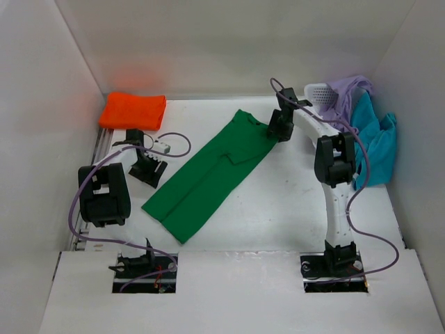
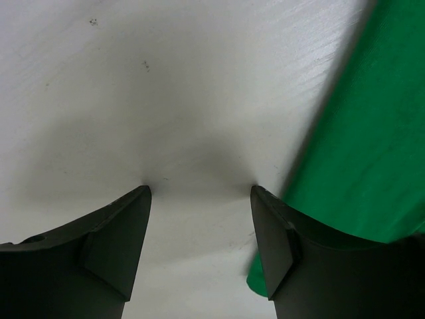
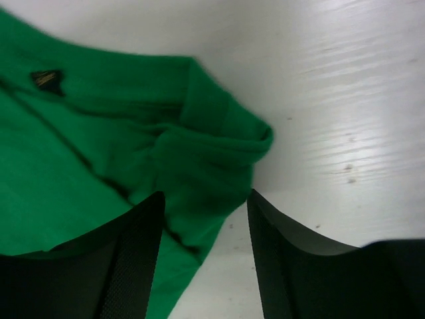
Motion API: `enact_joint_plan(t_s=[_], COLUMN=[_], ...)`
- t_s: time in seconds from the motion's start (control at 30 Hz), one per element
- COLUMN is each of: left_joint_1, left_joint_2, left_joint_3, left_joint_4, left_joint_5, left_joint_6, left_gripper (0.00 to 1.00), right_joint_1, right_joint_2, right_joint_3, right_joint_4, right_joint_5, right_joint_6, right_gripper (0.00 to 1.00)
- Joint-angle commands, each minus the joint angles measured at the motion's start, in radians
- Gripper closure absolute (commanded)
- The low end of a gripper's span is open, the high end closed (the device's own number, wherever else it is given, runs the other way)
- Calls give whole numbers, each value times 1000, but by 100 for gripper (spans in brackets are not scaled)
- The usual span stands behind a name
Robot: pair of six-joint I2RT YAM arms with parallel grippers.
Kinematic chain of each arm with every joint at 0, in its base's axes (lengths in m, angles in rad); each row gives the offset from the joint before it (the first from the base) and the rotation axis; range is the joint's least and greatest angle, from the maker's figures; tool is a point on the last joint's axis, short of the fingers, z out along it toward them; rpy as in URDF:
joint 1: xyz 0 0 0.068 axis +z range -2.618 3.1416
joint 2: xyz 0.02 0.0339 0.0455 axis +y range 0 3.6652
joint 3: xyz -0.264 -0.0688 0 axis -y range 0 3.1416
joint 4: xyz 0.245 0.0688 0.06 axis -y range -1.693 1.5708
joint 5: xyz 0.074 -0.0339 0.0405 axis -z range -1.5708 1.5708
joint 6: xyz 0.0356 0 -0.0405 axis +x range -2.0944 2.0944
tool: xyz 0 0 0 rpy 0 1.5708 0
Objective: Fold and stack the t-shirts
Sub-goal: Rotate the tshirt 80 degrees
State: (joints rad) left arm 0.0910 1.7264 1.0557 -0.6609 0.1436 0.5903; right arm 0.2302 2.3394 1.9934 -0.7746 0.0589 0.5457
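1. Four shirts show in my overhead view; the green shirt (image 1: 208, 174) lies flat on the table (image 1: 292, 216) as a long narrow strip, mid-table between the two arms
2. Its long axis runs on a diagonal, with the collar end pointing far-right and the hem end pointing near-left, toward my left arm
3. From the right wrist I see the neck label (image 3: 46, 80) facing up and the cloth bunched into a fold at that collar end
4. My right gripper (image 1: 278, 125) hangs over the collar end with its fingers (image 3: 133, 266) standing well apart; cloth lies under the gap but nothing is pinched
5. My left gripper (image 1: 147, 167) sits just beside the strip's left long edge, fingers (image 2: 119, 246) apart over bare table and holding nothing
6. The orange shirt (image 1: 133, 110) lies folded in the far-left corner, well apart from the green one
7. The lavender shirt (image 1: 351, 89) lies in the white mesh basket at the far right, and the teal shirt hangs over its side
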Motion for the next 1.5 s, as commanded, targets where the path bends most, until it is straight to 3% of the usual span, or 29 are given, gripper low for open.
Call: enact_joint_plan(t_s=[0.0, 0.07, 0.17, 0.2, 0.23, 0.43, 0.53, 0.6, 0.67, 0.87, 1.0, 1.1, 1.2, 1.33, 1.47], left_joint_1=[0, -4, -10, -13, -18, -122, -188, -236, -273, -276, -262, -242, -210, -132, -44], left_joint_2=[-21, -21, -18, -14, -13, -8, 18, 36, 45, 44, 16, -27, -74, -145, -230], left_joint_3=[-8, -8, -5, -3, -3, -45, -60, -71, -83, -91, -111, -126, -128, -123, -115], left_joint_4=[0, -3, -20, -31, -40, -60, -49, -46, -45, -40, -28, -11, 9, 46, 41], left_joint_5=[40, 54, 92, 109, 128, 244, 263, 293, 312, 326, 303, 297, 300, 295, 295], left_joint_6=[-27, -33, -43, -47, -50, -52, -73, -93, -90, -96, -98, -104, -116, -165, -190], left_gripper=[40, 40, 40, 40, 41, 42, 42, 43, 43, 44, 45, 45, 44, 44, 42], right_joint_1=[-5, -15, -22, -22, -21, -18, -18, -15, -12, 33, 169, 318, 479, 666, 745], right_joint_2=[29, 50, 99, 118, 141, 360, 382, 336, 240, -289, -627, -758, -818, -825, -808], right_joint_3=[65, 88, 151, 183, 226, 707, 746, 675, 551, -164, -652, -897, -1033, -1087, -1101], right_joint_4=[-57, -69, -91, -95, -95, 4, 180, 259, 268, 365, 455, 468, 471, 511, 525], right_joint_5=[-103, -143, -185, -186, -180, -116, -142, -180, -179, -28, 38, 27, 32, 36, 36], right_joint_6=[22, 23, 30, 30, 31, 89, 143, 142, 100, 27, 92, 224, 373, 508, 536], right_gripper=[44, 54, 88, 97, 100, 100, 78, 57, 50, 43, 41, 39, 39, 40, 39])
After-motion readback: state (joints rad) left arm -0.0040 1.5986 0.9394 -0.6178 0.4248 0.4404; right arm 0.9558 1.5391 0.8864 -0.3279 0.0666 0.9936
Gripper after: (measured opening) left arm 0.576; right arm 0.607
